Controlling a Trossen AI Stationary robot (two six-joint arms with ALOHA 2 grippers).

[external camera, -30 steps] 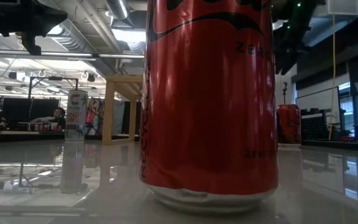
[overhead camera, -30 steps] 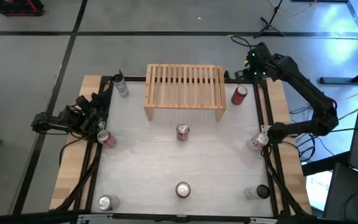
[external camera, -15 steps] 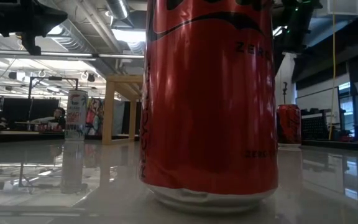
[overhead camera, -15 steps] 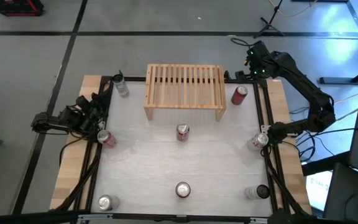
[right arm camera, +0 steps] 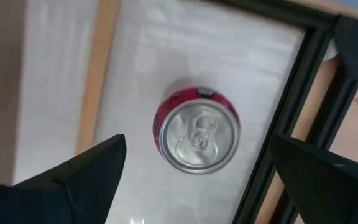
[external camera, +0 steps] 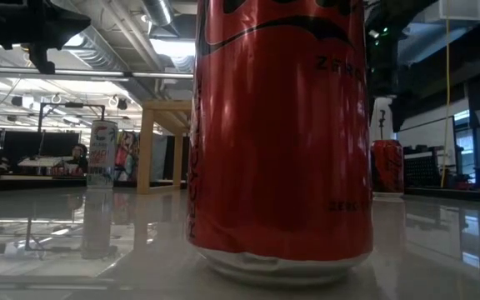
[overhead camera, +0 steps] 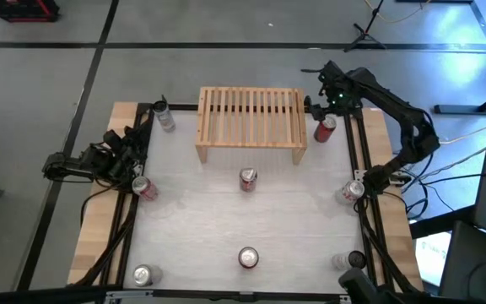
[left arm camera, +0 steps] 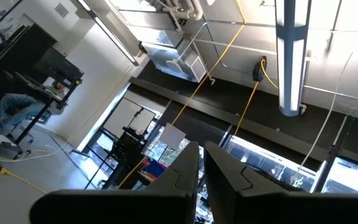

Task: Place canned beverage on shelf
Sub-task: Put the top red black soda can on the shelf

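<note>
The canned beverage (overhead camera: 325, 128) we are after is the red one standing upright on the table (overhead camera: 294, 219) just beside the shelf (overhead camera: 251, 123), and in the high view our right pincer (overhead camera: 332, 100) hangs right above it; our left pincer (overhead camera: 138, 133) waits far off at the opposite table edge.

In the low view a big red can (external camera: 280, 133) fills the front, the shelf leg (external camera: 147, 148) stands behind it, and the target can (external camera: 387, 167) sits small in the distance.

In the left wrist view our left pincer (left arm camera: 201, 163) has its fingers pressed together, aimed at the ceiling.

In the right wrist view our right pincer (right arm camera: 197, 177) is spread wide, its fingers straddling the can top (right arm camera: 197, 138) directly below. We judge the risk to be an off-centre descent: a finger could strike the rim and tip the can, or knock the nearby shelf leg (right arm camera: 93, 87).
</note>
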